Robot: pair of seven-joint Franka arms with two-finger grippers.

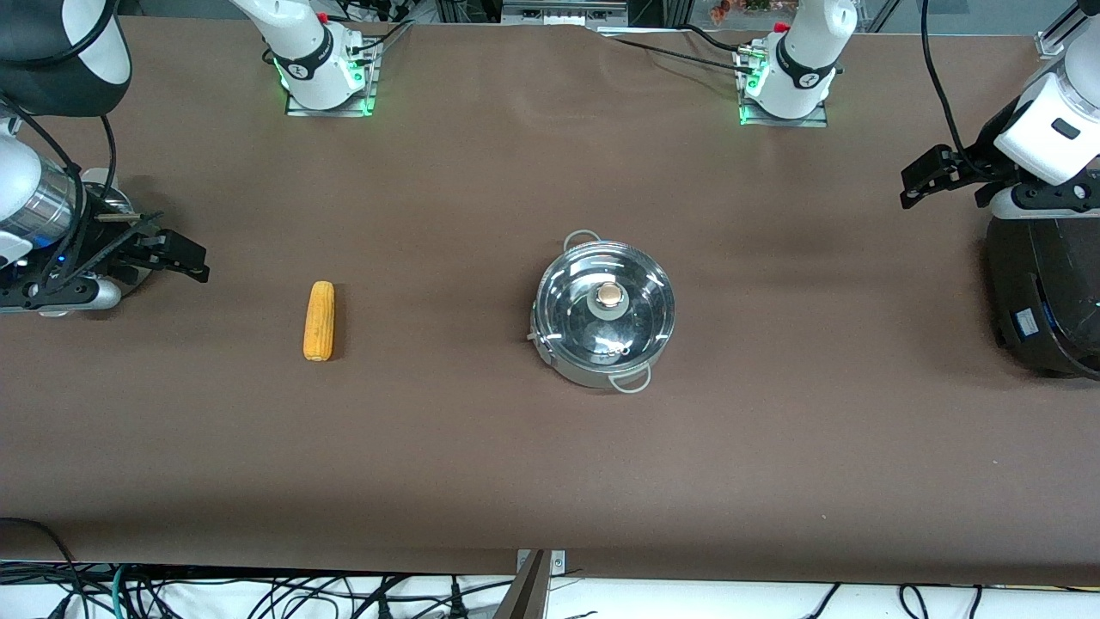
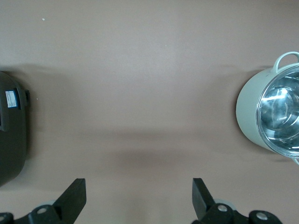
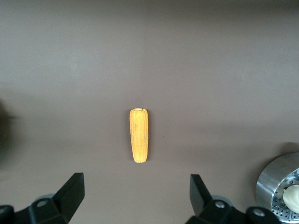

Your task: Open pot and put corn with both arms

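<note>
The pot sat mid-desk with its glass lid on. The corn lay flat toward the right arm's end, well apart from the pot. The left pincer hung wide open beside the black appliance. The right pincer hung wide open too, holding nothing, near the steamer basket with its white bun.
</note>
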